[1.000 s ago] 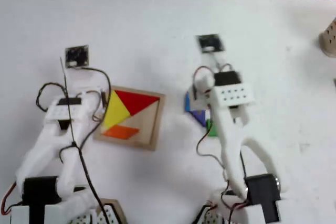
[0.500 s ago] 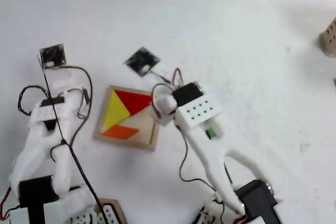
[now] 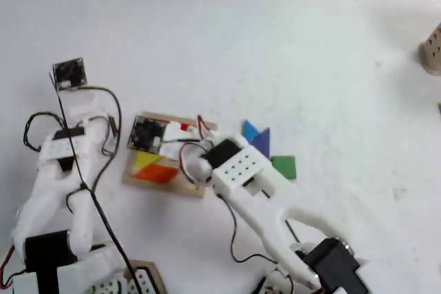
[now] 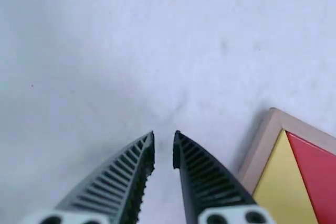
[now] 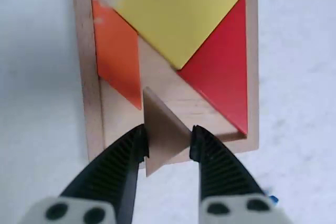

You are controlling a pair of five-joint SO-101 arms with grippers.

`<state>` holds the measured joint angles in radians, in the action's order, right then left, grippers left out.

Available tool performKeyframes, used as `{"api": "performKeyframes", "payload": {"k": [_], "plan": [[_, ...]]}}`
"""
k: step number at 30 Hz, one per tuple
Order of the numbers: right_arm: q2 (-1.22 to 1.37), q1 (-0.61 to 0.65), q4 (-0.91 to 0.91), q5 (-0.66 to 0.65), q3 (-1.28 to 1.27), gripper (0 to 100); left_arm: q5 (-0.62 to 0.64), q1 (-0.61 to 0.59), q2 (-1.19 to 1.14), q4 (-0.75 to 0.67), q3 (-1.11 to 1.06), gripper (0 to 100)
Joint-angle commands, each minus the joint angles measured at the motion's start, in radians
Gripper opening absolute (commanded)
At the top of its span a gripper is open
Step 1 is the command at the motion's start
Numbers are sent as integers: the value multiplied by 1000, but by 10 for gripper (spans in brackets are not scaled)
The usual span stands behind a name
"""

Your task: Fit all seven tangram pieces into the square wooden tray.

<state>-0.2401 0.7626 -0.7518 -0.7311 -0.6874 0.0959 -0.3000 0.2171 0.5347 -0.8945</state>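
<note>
Right tool [image 5: 167,136] is pinching a tan triangle [image 5: 163,124] over the square wooden tray [image 5: 84,82]. The triangle covers part of the bare tray floor and the rim nearest the tool; can't tell if it's resting on the wood or held just above.

3 pieces sit in the tray: yellow triangle [image 5: 178,19], red triangle [image 5: 223,77] edge to edge with it, and orange parallelogram [image 5: 115,56] along 1 side wall.

Left tool [image 4: 164,142] has its fingers pressed nearly together with only a thin slit between them. It grips nothing and is over bare desk [image 4: 131,40], just beside a tray corner.

In the high view the right arm's wrist covers much of the tray. 3 loose pieces lie on the desk to its side, close together: blue triangle [image 3: 249,130], purple triangle [image 3: 262,142], green square [image 3: 284,166].
</note>
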Motion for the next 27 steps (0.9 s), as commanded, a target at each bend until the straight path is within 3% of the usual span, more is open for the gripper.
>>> {"api": "performKeyframes", "payload": {"k": [1, 10, 20, 27], "plan": [[15, 12, 73, -17, 5, 18, 3, -10, 4, -20, 44, 79], [236, 28, 189, -17, 64, 26, 3, -10, 4, -20, 46, 79], [237, 45, 147, 57, 98, 310, 3, -8, 4, -20, 44, 79], [219, 71, 33, 60, 147, 253, 3, -8, 4, -20, 44, 79]]}}
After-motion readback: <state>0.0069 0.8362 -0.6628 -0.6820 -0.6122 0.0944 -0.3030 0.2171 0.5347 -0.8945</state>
